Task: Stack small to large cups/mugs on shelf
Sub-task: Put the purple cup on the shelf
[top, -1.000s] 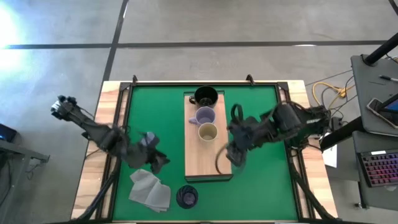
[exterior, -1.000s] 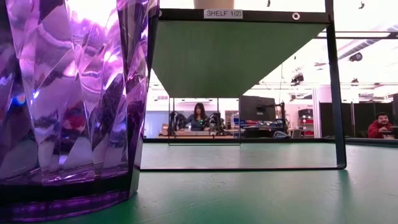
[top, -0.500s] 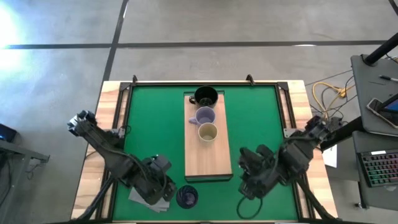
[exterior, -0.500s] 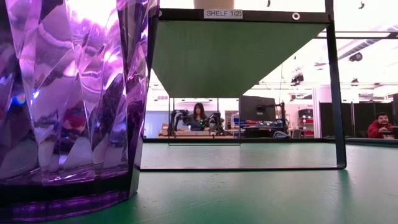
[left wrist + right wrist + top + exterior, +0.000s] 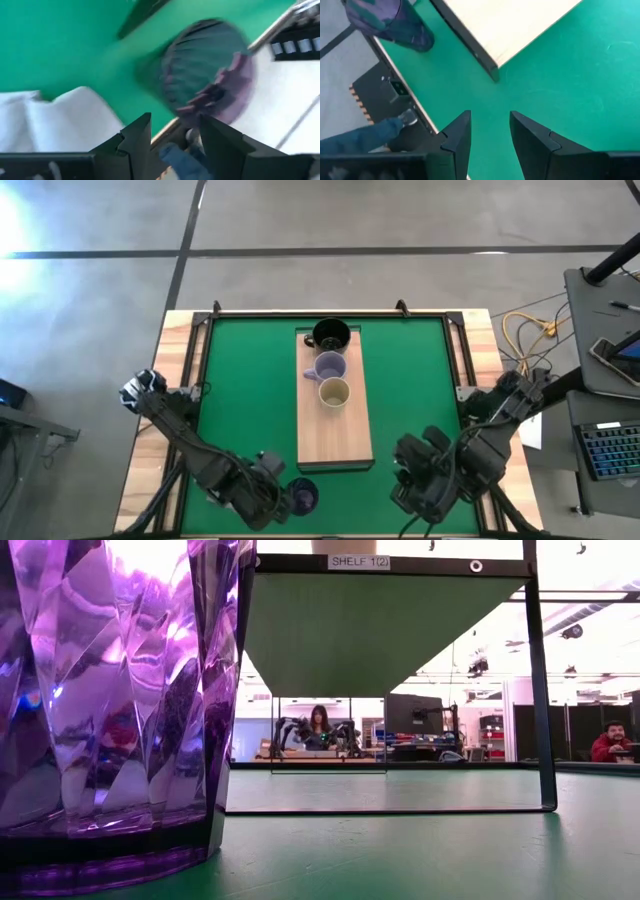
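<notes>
The light wooden shelf (image 5: 335, 430) lies mid-table. A black mug (image 5: 331, 335), a lavender mug (image 5: 328, 367) and a beige cup (image 5: 334, 392) stand in a row on its far half. The purple tumbler (image 5: 302, 496) stands on the green mat by the near edge and fills the left of the low view (image 5: 110, 700). My left gripper (image 5: 278, 498) is open just left of the tumbler (image 5: 205, 70), which lies blurred ahead of the fingers (image 5: 175, 125). My right gripper (image 5: 402, 478) is open (image 5: 490, 117) over bare mat, right of the shelf's near corner (image 5: 492, 67).
A grey cloth (image 5: 65, 120) lies under my left arm, beside the tumbler. The mat's black frame (image 5: 185, 380) rings the work area. The shelf's near half (image 5: 335, 445) is bare board. People sit in the room beyond the table (image 5: 320, 725).
My left arm has swung toward the table's near edge and right, ending beside the tumbler and covering the cloth. My right arm has drawn back from the shelf's right side toward the near right corner. The cups and the tumbler have stayed put.
</notes>
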`<state>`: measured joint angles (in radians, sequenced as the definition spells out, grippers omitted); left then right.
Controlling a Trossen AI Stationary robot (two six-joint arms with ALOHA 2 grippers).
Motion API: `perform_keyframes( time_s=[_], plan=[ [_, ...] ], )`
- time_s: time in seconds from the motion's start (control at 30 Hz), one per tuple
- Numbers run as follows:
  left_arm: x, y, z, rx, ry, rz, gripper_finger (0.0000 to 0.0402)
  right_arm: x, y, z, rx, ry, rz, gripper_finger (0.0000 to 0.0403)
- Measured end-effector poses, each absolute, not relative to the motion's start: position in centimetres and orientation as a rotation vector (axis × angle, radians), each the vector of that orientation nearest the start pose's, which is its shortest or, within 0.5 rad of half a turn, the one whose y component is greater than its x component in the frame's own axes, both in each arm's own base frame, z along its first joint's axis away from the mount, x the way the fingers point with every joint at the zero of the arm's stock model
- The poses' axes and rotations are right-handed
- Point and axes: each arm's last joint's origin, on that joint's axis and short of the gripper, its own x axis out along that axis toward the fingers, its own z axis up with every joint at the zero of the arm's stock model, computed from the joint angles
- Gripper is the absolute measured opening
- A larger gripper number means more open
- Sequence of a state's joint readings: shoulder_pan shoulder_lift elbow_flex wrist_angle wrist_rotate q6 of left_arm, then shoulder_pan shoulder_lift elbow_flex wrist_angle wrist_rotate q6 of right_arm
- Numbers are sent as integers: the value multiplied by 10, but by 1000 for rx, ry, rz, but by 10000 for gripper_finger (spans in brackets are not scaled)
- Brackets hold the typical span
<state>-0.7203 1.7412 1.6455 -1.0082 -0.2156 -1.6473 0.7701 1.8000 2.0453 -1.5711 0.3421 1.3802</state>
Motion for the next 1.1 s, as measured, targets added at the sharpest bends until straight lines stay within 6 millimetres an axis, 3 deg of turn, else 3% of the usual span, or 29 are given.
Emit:
perform_keyframes(
  time_s=[0.67,0.8,1.0,1.1],
  plan=[
    [282,-224,286,-956,998,486,149,241,220,386,487,1073,-435,128],
    [284,-226,279,-975,985,464,114,241,220,386,482,1074,-432,128],
    [283,-225,281,-964,985,436,14,241,220,386,478,1075,-429,128],
    [281,-224,292,-974,976,396,5,241,220,386,476,1076,-427,128]
  ],
)
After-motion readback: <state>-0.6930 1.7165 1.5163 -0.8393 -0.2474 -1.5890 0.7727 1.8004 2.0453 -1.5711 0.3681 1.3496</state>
